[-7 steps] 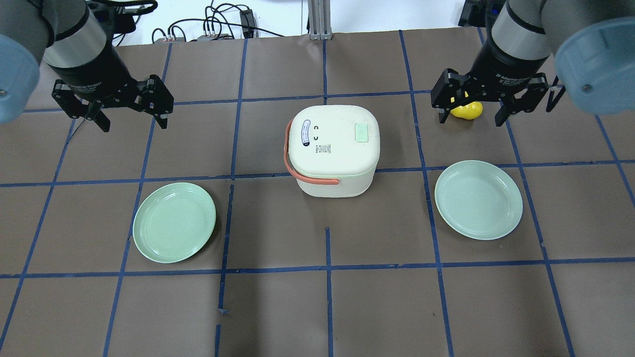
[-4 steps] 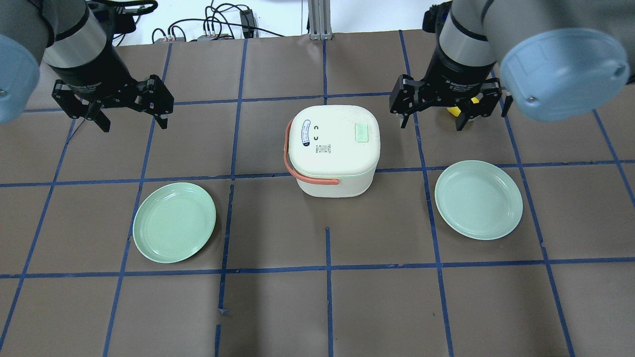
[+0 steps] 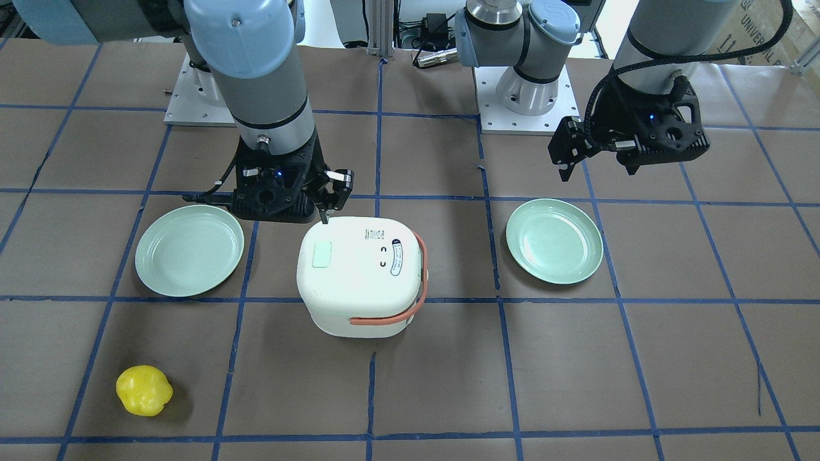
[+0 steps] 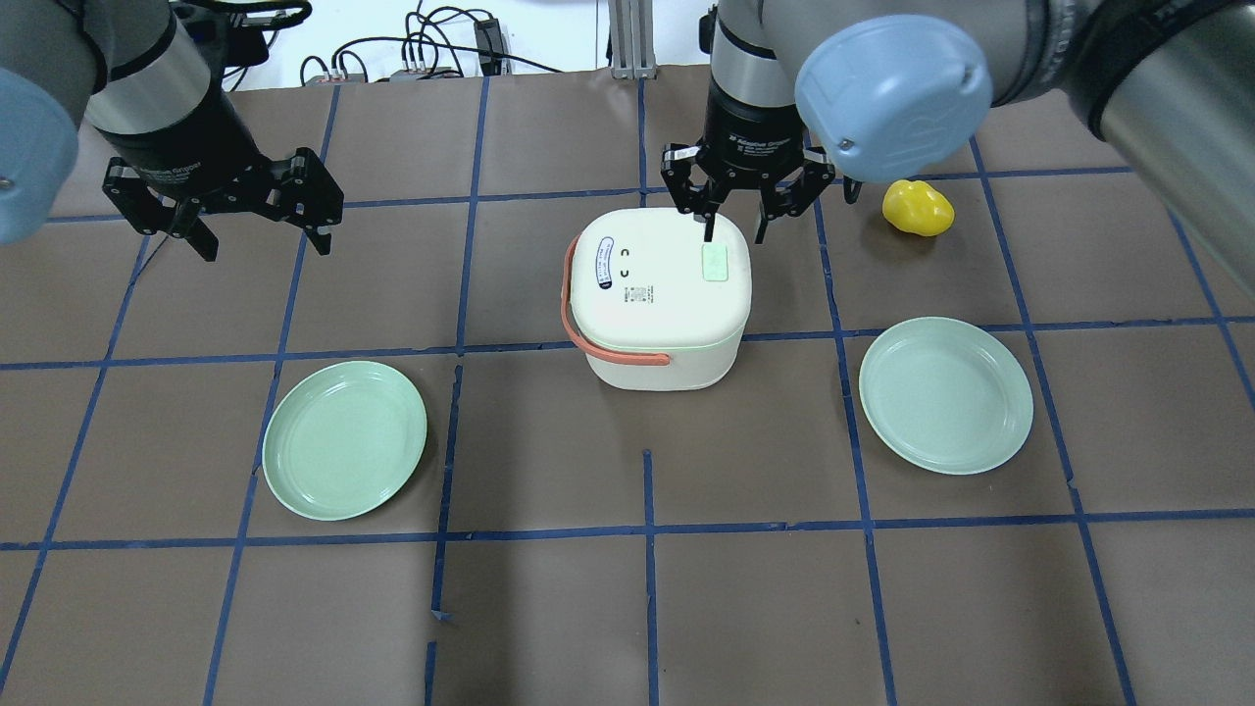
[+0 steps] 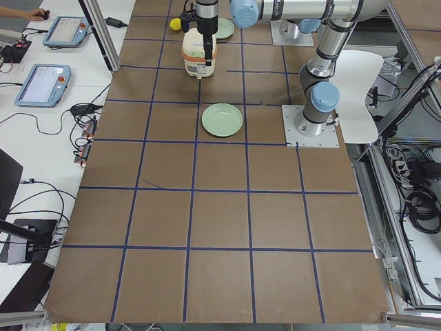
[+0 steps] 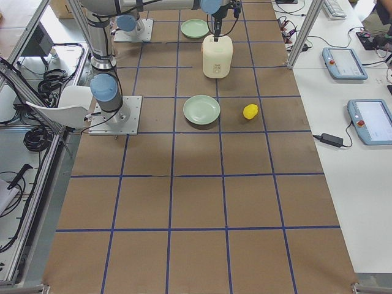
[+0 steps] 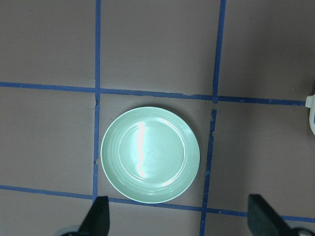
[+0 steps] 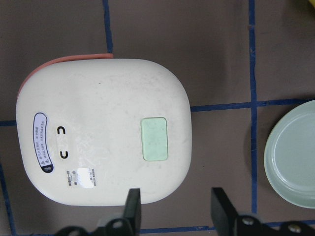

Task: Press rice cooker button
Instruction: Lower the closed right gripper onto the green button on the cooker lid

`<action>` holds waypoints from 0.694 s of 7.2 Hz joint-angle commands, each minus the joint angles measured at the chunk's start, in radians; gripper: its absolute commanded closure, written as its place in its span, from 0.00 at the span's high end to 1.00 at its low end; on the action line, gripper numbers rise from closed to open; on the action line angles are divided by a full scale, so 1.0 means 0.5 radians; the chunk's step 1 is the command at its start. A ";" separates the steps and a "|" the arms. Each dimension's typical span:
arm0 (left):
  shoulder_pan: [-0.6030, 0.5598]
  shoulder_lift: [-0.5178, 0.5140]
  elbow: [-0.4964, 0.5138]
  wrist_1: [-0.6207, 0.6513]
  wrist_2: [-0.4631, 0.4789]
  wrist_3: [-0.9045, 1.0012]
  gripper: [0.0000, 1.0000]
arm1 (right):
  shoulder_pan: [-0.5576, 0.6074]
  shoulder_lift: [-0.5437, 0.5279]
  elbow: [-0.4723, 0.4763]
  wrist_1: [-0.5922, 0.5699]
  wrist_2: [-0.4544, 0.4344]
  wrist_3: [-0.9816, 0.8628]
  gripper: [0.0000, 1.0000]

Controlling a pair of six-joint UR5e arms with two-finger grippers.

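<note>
Right gripper [image 4: 733,227]: 2 fingers spread, nothing between them, pointing down over the upper edge of the rice cooker [image 4: 657,294] lid, just right of centre in the overhead view. The finger [image 4: 707,226] on the picture's left ends at the upper border of the green button [image 4: 717,263]; its twin hangs past the lid's right rim. Cannot tell from any view whether a tip touches the lid. In the right wrist view the button [image 8: 154,139] sits above the gap between the 2 fingers, nearer the left one, so it lies ahead of the tips, not under them. The button is a rounded rectangle, long axis running up-down in both the overhead and wrist views, on the half of the lid away from the orange handle [image 4: 567,314]. The cooker stands upright at frame centre. Judgement: a short shift toward the upper part of the overhead frame, then a descent with 1 tip, should land on the pad; the wide spread risks the second finger catching the rim. Left gripper [image 4: 265,240]: also spread and empty, upper left, well apart from the cooker, so the right arm is plainly nearer. Around: 2 green plates, lower left [image 4: 344,439] and right [image 4: 945,394]; a yellow toy [image 4: 917,207] upper right.
</note>
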 commanded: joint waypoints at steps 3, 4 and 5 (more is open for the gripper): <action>0.000 0.000 0.000 -0.002 0.003 0.000 1.00 | 0.006 0.144 0.019 -0.208 0.019 0.011 0.07; 0.000 0.000 0.000 -0.002 0.000 0.000 1.00 | -0.004 0.144 0.028 -0.208 0.016 0.001 0.07; 0.000 0.000 0.000 0.001 0.000 0.000 1.00 | -0.016 0.144 0.028 -0.208 0.007 -0.008 0.07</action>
